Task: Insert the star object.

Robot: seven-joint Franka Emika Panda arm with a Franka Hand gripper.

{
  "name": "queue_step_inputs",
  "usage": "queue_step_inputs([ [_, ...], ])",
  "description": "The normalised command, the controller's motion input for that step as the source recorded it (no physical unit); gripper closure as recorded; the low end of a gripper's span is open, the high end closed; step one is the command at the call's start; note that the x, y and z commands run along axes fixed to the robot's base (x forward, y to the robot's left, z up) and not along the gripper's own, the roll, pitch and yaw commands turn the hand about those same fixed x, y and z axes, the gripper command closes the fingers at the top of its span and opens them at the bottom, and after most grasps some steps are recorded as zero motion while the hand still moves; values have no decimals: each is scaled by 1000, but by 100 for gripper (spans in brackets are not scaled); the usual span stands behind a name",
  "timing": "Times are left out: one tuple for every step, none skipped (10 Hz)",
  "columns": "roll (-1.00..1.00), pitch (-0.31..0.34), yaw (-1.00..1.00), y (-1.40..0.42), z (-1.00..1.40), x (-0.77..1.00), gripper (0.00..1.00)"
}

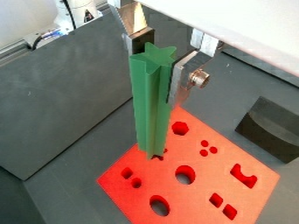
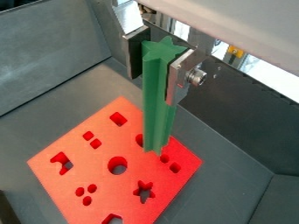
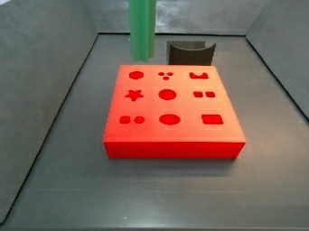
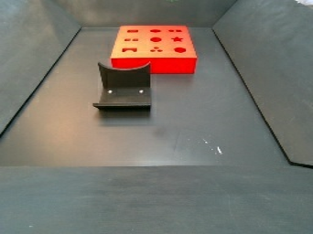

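Note:
My gripper [image 1: 160,66] is shut on the top of the star object [image 1: 149,105], a long green peg with a star-shaped cross-section, and holds it upright; both wrist views show this [image 2: 158,63]. The peg's lower end hangs over the red block [image 1: 246,197], by the star-shaped hole [image 2: 143,191]. In a side view the peg [image 3: 143,27] comes down from the upper edge and ends above the far part of the block [image 3: 169,135], behind the star hole [image 3: 134,95]. The gripper is out of both side views. The peg does not show in the side view where the block [image 4: 156,62] lies far back.
The red block has several holes of other shapes. The dark fixture [image 4: 124,87] stands on the floor apart from the block, and shows in other views [image 3: 190,51] [image 1: 274,127]. Grey sloping walls [image 3: 49,108] ring the floor.

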Motion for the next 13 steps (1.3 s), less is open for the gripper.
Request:
queue_step_inputs([
  [120, 147, 0, 0, -3, 249, 100],
  [0, 13, 154, 274, -203, 143, 100],
  [0, -21, 520, 480, -309, 97, 100],
  [239, 0, 940, 14, -271, 0, 100],
  [296, 0, 909, 0, -243, 0, 100],
  [301, 0, 911, 0, -240, -3, 100],
  [317, 0, 894, 0, -214, -6, 100],
  [309, 0, 900, 0, -226, -11, 100],
  [230, 0, 966, 0, -289, 0, 100],
  [199, 0, 994, 0, -354, 0, 100],
  [171, -7, 1000, 0, -431, 0, 100],
  [0, -127, 889, 120, -514, 0, 100],
  [-199, -183, 749, 17, -343, 0, 100],
])
